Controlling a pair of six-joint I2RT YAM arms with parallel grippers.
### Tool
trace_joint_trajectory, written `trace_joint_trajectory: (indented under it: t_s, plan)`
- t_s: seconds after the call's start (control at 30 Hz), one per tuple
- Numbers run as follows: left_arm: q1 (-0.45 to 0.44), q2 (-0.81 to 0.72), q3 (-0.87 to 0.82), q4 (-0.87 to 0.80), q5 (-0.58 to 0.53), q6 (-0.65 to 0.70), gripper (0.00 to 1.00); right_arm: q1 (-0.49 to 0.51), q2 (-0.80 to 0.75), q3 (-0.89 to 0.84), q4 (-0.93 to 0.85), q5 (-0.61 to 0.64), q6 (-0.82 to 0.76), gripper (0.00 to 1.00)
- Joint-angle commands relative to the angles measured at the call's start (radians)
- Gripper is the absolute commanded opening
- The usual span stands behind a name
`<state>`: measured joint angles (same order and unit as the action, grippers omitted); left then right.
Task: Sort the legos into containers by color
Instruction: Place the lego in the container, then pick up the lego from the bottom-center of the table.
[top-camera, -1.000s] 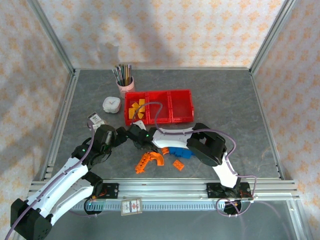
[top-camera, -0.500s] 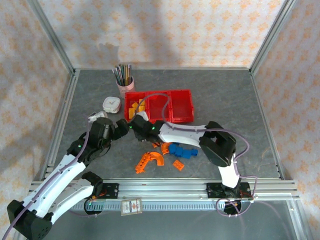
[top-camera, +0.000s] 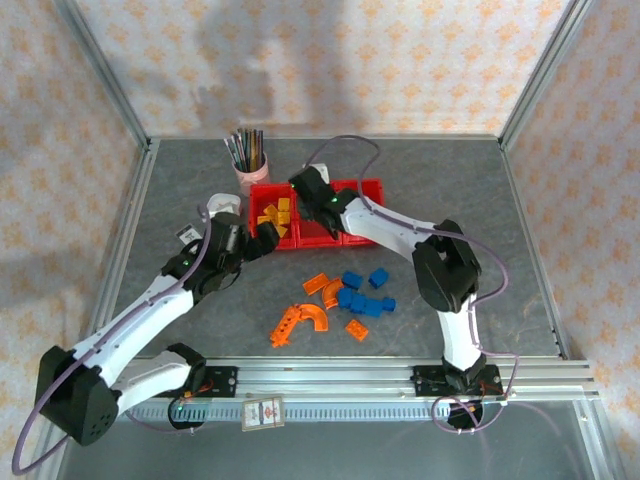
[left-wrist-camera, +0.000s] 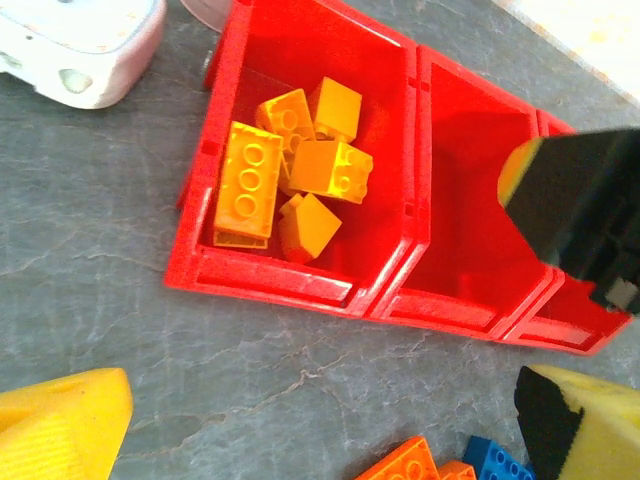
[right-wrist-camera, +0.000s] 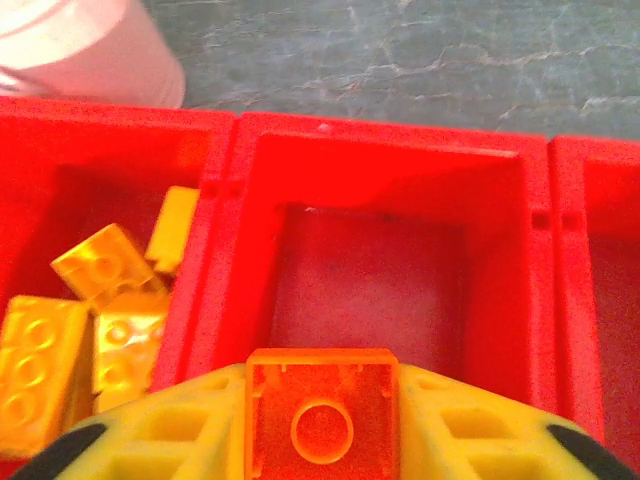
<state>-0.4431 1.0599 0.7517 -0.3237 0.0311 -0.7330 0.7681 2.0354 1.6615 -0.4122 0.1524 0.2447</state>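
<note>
R gripper clamped on small orange square plastic lego block, at 6 o'clock in wrist view, over centre bin of red 3-bin plastic row. Block: hollow underside w/ one round tube faces cam. Outline square, no long axis evident. L gripper: fingers wide apart.

Your left gripper hangs spread wide on a forward-reaching arm. Your right arm stretches forward and leftward, and your right gripper pinches an orange block between its fingers.
</note>
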Motion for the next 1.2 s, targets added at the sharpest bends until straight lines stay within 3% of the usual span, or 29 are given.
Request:
trace_joint_trajectory:
  t_s: [0.0, 0.1, 0.27, 0.5, 0.83, 1.17]
  plan:
    - [0.002, 0.038, 0.046, 0.094, 0.038, 0.023, 0.99, -0.009, 0.070, 0.087, -0.059, 0.058, -0.044, 0.44]
    - [0.003, 0.052, 0.039, 0.105, 0.019, 0.023, 0.99, -0.010, 0.076, 0.104, -0.050, 0.077, -0.061, 0.52]
    - [0.004, 0.036, 0.047, 0.075, 0.020, 0.024, 0.99, -0.009, 0.029, 0.091, -0.056, 0.052, -0.074, 0.57]
    - [0.003, -0.080, 0.014, -0.006, -0.015, 0.023, 0.99, 0.052, -0.125, -0.097, -0.031, 0.002, -0.001, 0.65]
    - [0.004, -0.250, -0.039, -0.153, -0.035, 0.023, 0.99, 0.243, -0.289, -0.334, -0.046, 0.001, 0.203, 0.72]
    - [0.004, -0.376, -0.098, -0.240, -0.046, -0.006, 0.99, 0.479, -0.333, -0.471, -0.003, 0.022, 0.426, 0.76]
